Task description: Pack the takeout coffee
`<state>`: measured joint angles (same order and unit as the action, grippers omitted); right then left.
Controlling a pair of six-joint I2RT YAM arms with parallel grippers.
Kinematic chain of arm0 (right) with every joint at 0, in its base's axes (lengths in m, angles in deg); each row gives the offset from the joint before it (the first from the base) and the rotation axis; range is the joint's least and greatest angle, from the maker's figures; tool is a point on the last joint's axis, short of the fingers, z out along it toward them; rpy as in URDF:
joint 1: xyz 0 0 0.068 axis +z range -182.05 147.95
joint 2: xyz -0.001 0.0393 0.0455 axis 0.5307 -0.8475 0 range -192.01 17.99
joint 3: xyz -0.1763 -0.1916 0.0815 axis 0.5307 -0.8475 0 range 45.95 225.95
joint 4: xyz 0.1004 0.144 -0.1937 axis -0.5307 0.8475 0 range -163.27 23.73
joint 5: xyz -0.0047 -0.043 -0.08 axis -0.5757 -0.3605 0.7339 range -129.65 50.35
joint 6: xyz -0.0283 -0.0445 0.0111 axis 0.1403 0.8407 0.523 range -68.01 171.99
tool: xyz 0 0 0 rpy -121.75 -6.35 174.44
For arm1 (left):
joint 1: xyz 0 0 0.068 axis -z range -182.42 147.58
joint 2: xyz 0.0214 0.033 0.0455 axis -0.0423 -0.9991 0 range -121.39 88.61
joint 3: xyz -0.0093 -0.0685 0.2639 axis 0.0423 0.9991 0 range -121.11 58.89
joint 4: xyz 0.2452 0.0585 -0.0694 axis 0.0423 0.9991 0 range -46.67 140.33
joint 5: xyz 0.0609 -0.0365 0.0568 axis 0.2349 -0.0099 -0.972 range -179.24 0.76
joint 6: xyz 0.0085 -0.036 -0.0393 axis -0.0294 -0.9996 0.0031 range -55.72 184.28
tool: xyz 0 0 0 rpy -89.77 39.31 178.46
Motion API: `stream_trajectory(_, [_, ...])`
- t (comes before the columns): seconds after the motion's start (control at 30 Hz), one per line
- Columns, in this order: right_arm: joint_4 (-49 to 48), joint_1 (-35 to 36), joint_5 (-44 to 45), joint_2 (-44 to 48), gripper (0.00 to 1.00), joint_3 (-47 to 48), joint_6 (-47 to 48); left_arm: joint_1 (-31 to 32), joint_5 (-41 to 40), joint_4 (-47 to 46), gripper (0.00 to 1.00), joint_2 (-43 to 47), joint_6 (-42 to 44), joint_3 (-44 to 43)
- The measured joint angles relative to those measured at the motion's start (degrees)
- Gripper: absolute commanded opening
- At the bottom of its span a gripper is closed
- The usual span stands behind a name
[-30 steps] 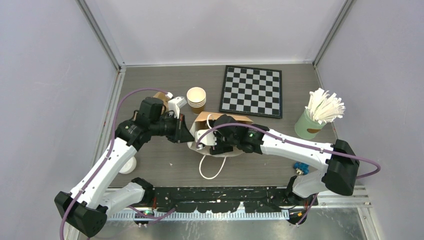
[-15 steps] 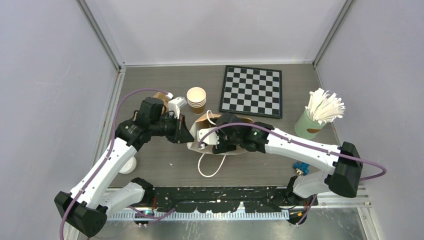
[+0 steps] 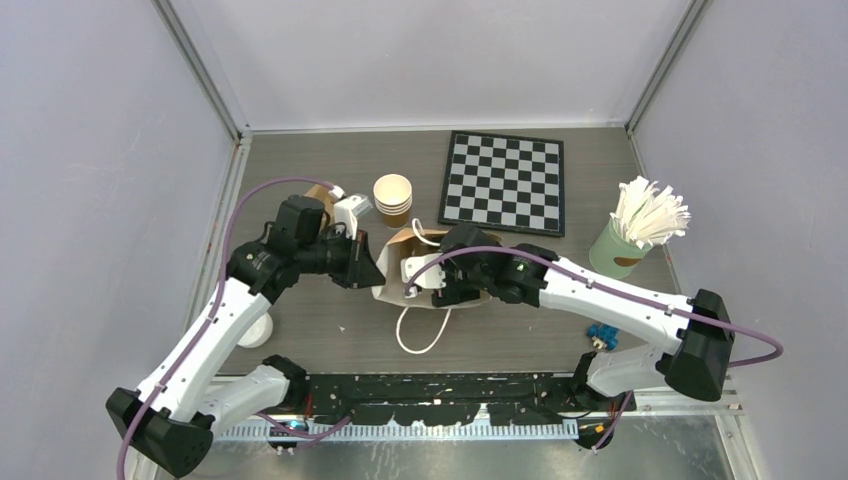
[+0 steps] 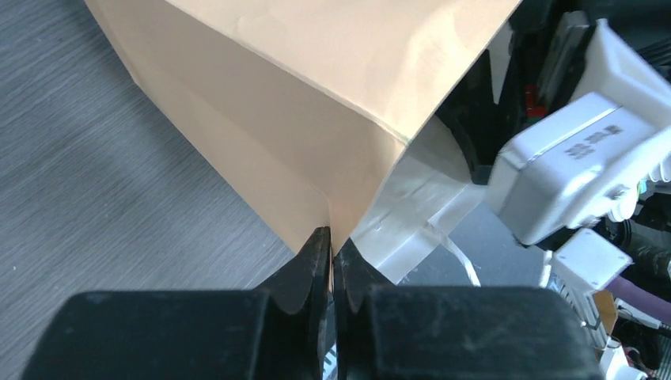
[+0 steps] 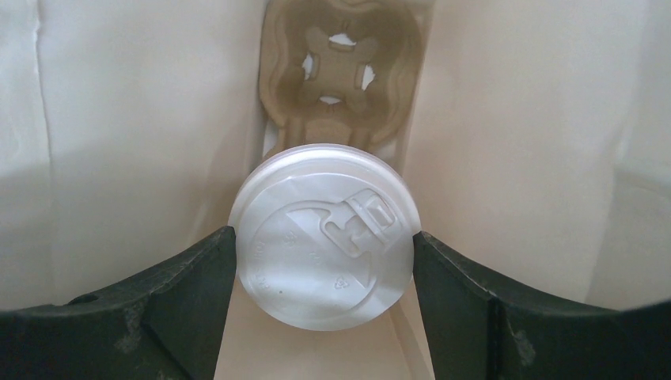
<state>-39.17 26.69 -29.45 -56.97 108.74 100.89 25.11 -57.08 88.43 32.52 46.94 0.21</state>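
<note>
White arms (image 3: 197,350), black joints (image 3: 700,352), trailing purple cables (image 3: 270,184)

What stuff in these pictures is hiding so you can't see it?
- Right wrist view: the takeout coffee in the right tool shows only its lid; the cup is underneath.
- Top view: the right arm covers the coffee in the paper bag.
- Top view: the blue thing is too small to name.
</note>
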Motion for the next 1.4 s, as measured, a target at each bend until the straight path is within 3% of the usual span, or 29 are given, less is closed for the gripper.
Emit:
stream_trajectory(0.33, [-0.66,0.55,-1.75,-2.67,0.76,0.09,0.55,0.02,-3.93,2.47,0.42,4.07,-1.57,-1.16])
stream_trajectory(0.6, [-0.81,0.70,-1.49,-2.67,0.76,0.13,0.79,0.02,-5.60,3.45,0.48,3.19,-2.01,-1.16])
stream_trajectory(0.67, [-0.63,0.81,-1.33,-2.67,0.76,0.15,0.79,0.02,-5.60,3.39,0.45,3.19,-2.10,-1.14])
stream_trajectory(0.97, [-1.03,0.76,-0.85,0.50,0.76,-1.66,0.55,0.11,-4.87,1.22,0.01,1.38,-2.73,-1.11])
stream_trajectory(1.4, [-3.50,0.74,0.70,2.36,0.76,-3.65,0.02,0.17,-5.03,0.00,0.00,5.51,0.26,0.79])
